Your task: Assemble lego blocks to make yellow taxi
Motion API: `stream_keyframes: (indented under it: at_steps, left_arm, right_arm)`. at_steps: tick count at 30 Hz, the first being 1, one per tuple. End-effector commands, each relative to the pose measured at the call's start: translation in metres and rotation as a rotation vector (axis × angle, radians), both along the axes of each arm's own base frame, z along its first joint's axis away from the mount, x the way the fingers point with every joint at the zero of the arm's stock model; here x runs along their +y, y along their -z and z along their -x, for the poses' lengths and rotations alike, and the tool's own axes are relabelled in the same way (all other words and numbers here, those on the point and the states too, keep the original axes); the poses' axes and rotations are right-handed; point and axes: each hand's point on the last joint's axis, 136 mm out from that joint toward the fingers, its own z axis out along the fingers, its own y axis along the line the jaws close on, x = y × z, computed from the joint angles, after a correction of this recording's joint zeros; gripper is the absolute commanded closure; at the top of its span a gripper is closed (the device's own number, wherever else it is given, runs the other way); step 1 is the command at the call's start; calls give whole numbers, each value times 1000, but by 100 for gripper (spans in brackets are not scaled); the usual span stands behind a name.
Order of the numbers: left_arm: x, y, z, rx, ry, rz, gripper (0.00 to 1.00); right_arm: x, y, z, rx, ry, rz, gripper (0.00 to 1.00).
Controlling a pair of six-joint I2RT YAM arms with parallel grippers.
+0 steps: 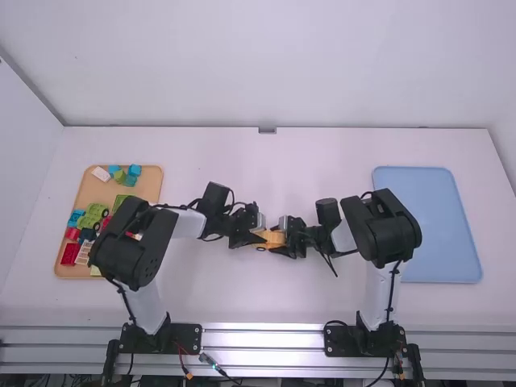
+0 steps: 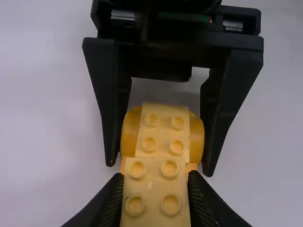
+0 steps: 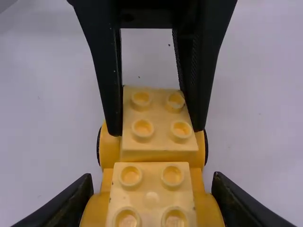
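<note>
Near the table's middle in the high view are my left gripper (image 1: 257,236) and my right gripper (image 1: 283,239), facing each other across a small yellow block assembly (image 1: 272,239). In the left wrist view, the left gripper (image 2: 154,176) is shut on a pale yellow four-stud block (image 2: 154,189). Beyond it, a similar block (image 2: 162,127) sits between rounded orange-yellow sides. In the right wrist view, the right gripper (image 3: 152,176) is shut on the wide, wheeled yellow part (image 3: 206,208), its fingers hiding some of the sides. Whether the two parts are joined, I cannot tell.
A tan tray (image 1: 149,179) at the left holds loose coloured blocks (image 1: 71,254) and a green wheeled piece (image 1: 93,215); the left arm partly covers it. At the right lies a blue tray (image 1: 439,226), beside the right arm.
</note>
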Motion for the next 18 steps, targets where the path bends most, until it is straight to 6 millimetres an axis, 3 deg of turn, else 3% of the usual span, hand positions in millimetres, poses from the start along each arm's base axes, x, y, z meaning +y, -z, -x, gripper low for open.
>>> stream_keyframes:
  at_steps: [1,7,9,10,13,15,18]
  left_arm:
    - [1,-4,-1,-51,27,-2,74]
    - [-3,3,14,-133,121,-14,69]
    - [-2,5,14,-137,112,-11,58]
    - [-1,5,14,-138,105,-8,36]
    - [-2,3,9,-121,63,8,12]
    - [-6,-2,4,-100,27,28,1]
    - [-8,-9,-4,-100,-6,51,1]
  right_arm:
    - [0,3,-2,7,6,5,48]
    - [-1,3,-3,7,9,4,48]
    - [-1,3,-2,7,7,5,48]
    - [0,3,-2,7,5,5,48]
    - [0,3,-2,7,4,5,48]
    - [-1,3,-3,8,9,5,49]
    - [-1,3,-3,8,9,5,48]
